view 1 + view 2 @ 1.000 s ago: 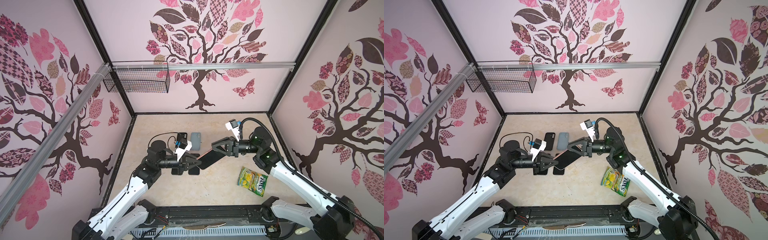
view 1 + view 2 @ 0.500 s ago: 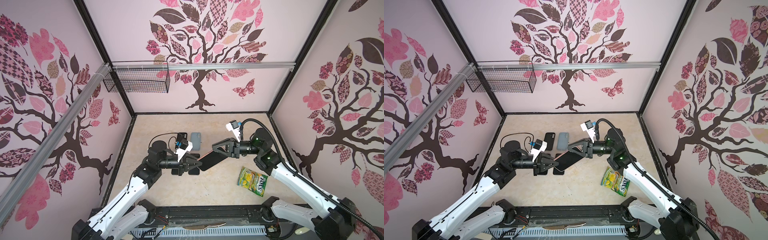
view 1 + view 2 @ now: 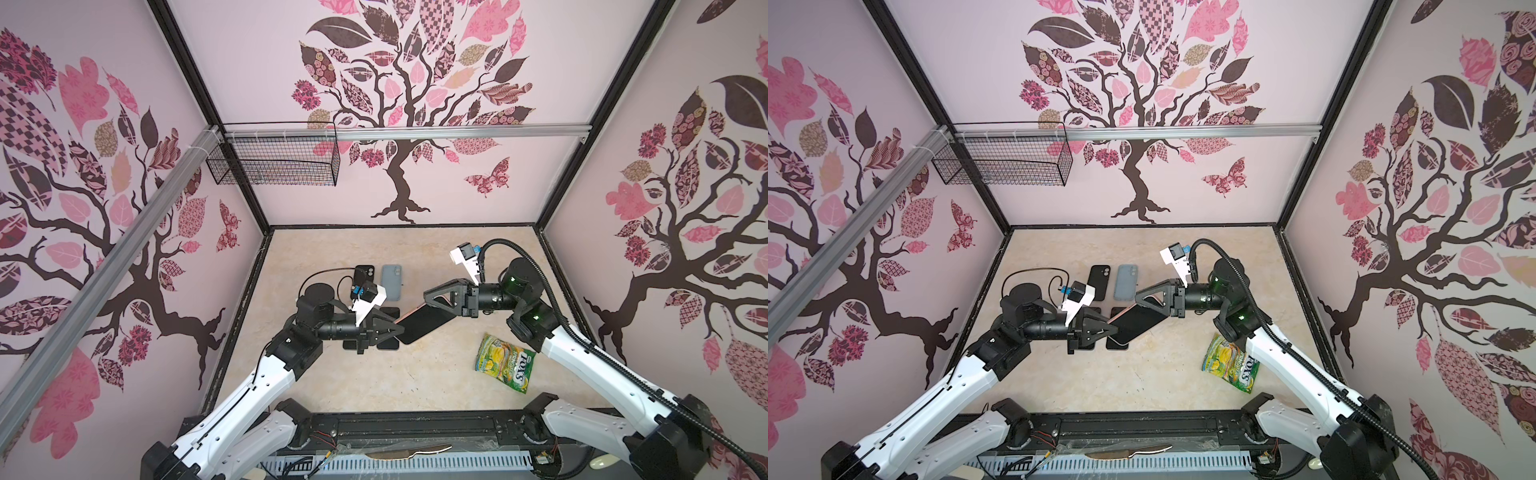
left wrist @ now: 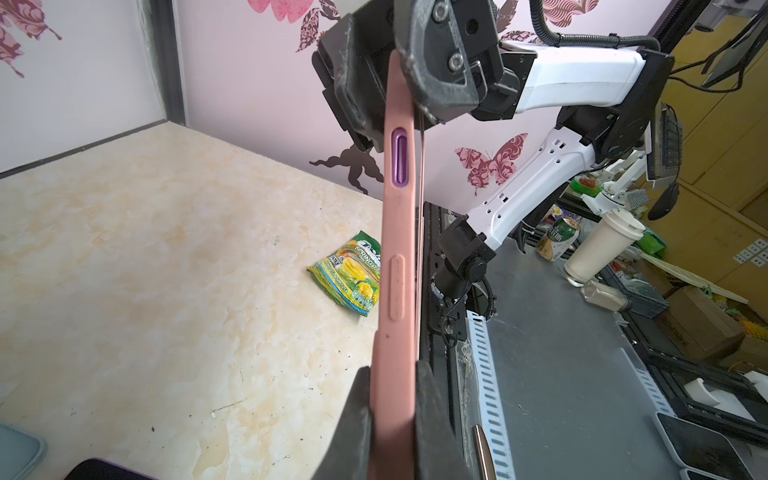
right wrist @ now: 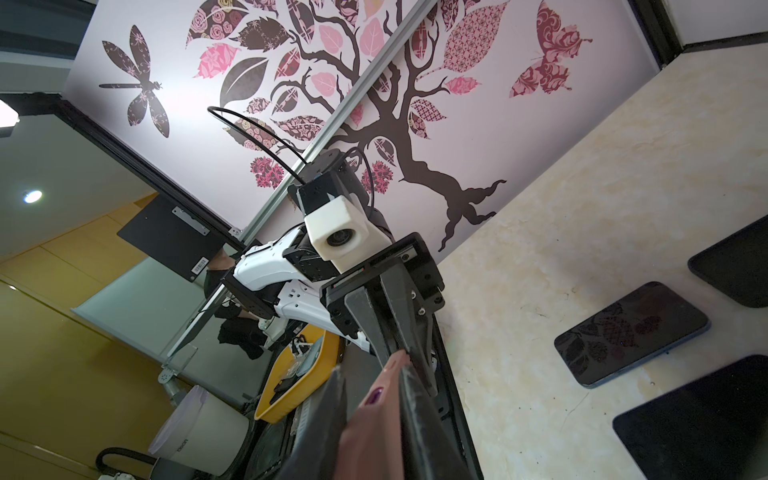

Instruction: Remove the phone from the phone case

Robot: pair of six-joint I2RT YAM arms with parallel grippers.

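Barely anything has shifted over the last second: the phone [image 3: 424, 323] in its pink phone case [image 4: 397, 249] hangs tilted, held at both ends, above the middle of the table [image 3: 374, 395]
In both top views only the dark screen and a thin pink rim show; the left wrist view gives the case's side with its purple button, the left gripper [image 3: 400, 329] clamped narrow on the near end and the right gripper [image 3: 432, 300] closed on the far end. The right wrist view adds dark phones [image 5: 631, 332] lying flat below. A snack packet [image 3: 505, 368] lies apart by the right arm [image 3: 582, 353]; bare table stretches toward the front edge, walls [image 3: 478, 203] well away
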